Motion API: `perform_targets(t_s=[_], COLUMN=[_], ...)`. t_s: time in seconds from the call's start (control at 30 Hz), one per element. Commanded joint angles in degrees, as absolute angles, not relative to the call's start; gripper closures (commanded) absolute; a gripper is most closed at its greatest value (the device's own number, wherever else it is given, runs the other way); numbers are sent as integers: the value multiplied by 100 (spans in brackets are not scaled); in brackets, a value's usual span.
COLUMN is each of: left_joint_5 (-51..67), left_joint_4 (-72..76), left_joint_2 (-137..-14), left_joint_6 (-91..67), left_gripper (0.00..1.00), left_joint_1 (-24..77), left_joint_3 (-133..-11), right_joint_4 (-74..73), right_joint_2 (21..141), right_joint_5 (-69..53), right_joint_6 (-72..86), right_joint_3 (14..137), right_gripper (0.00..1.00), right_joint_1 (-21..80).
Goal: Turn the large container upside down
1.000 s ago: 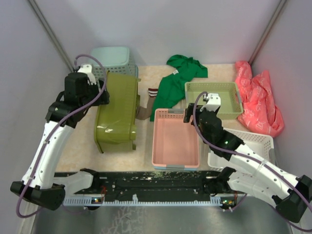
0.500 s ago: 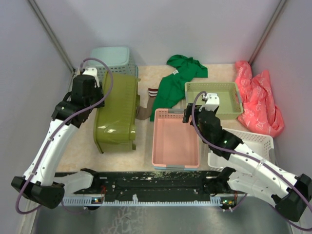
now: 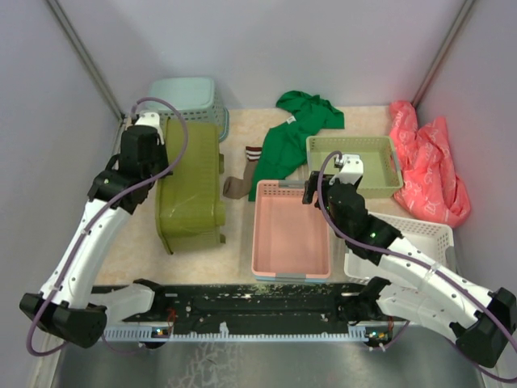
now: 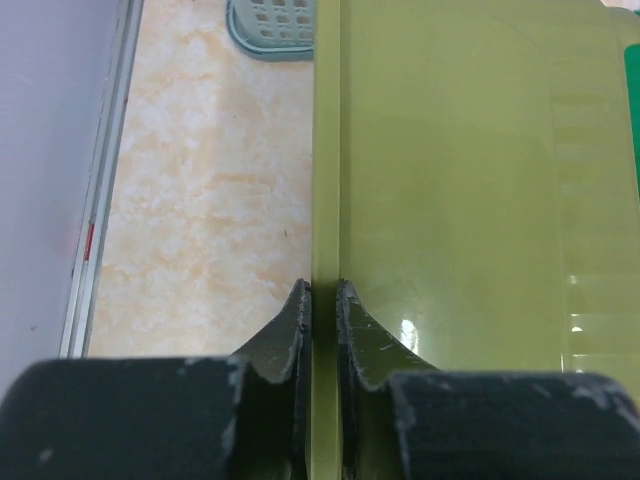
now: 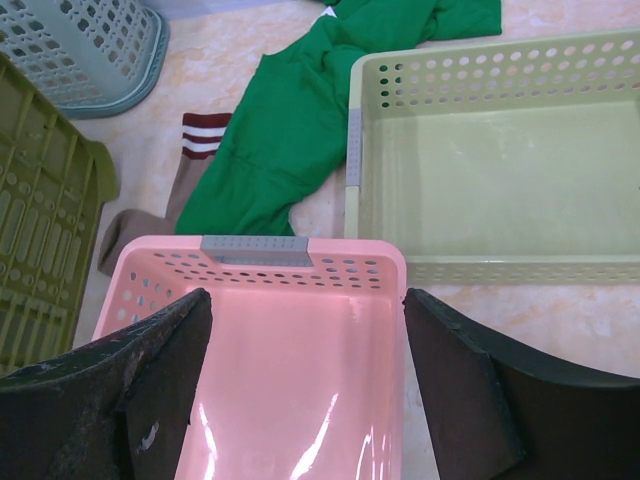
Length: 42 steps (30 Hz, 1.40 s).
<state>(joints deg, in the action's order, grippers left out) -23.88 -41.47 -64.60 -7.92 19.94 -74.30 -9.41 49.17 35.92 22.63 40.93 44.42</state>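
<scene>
Beige marbled surface [image 3: 238, 234], enclosed by pale grey walls, carries the large container [image 3: 192, 182] at its left. It is one olive-green oblong basket with rounded corners and a slotted base, tipped onto a long side with a glossy wall facing up. The left gripper [image 4: 322, 300] jaws are clamped on its thin edge. The right gripper [image 5: 307, 298] jaws stand wide apart above one pink tray [image 5: 300, 380]. Also present: one teal basket [image 3: 190, 97], one pale-green tray [image 3: 355, 166], one white basket [image 3: 432, 230], one green garment [image 3: 295, 133].
</scene>
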Motion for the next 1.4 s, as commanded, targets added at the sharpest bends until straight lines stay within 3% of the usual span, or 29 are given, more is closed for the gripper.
perform_targets(t_s=[0.0,0.2,0.4,0.6,1.13,1.37], left_joint_5=[-2360,340,1685,2253,-236,-486], left_joint_4=[-4300,-3825,-3584,-3387,-3666,-3481], left_joint_2=[-6466,-6235,-6302,-6193,-5901,-5848], left_joint_6=[-1036,-1133,-1549,-1772,-1581,-1322], left_gripper=[100,100,100,100,100,100], left_joint_1=[1522,-492,-1186,-1627,-1804,-1803], left_joint_3=[-7284,-6772,-6385,-5870,-5316,-5017], right_joint_4=[-749,-753,-701,-678,-423,-264], right_joint_2=[4834,4801,4735,4737,5198,5451], right_joint_5=[3622,3647,3685,3734,3095,2701], right_joint_6=[2307,2272,2145,2015,2023,2133], right_joint_3=[4316,4283,4228,4215,4403,4485], right_gripper=[22,22,22,22,21,21], right_joint_1=[4413,4412,4412,4412,4412,4412])
